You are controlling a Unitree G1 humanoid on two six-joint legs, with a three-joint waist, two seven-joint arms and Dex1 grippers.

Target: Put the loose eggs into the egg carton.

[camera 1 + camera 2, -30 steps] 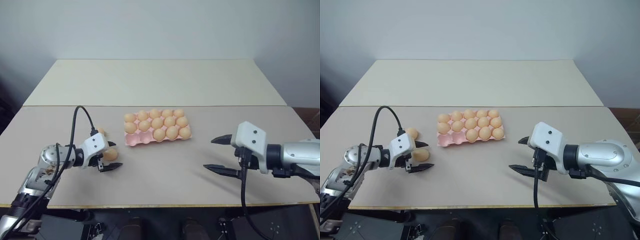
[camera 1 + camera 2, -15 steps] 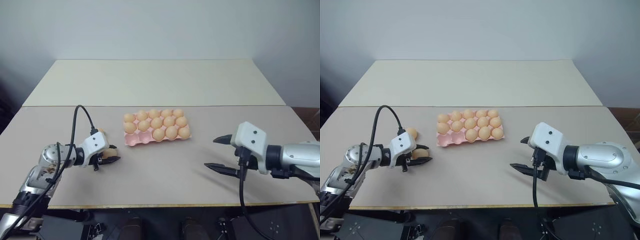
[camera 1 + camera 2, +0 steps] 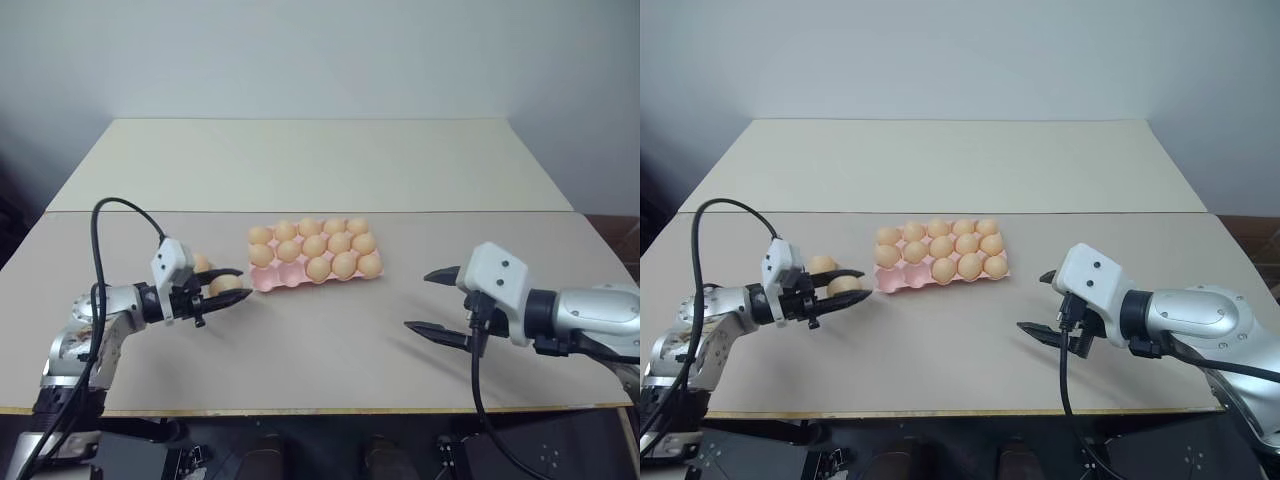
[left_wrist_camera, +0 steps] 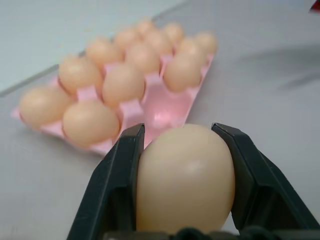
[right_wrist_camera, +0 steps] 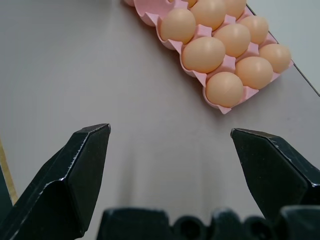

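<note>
beside the egg carton, on its left, the left gripper clamps 1 egg; another loose egg lies behind. right gripper gapes wide.

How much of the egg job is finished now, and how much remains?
Mostly done: the egg carton has its back two rows full and three eggs in the front row, so two front cups at its left end stand empty. In hand: the left pincer is shut on one egg, held beside the carton. Left: another loose egg lies on the table behind that pincer. The right pincer hangs open, holding nothing.
</note>
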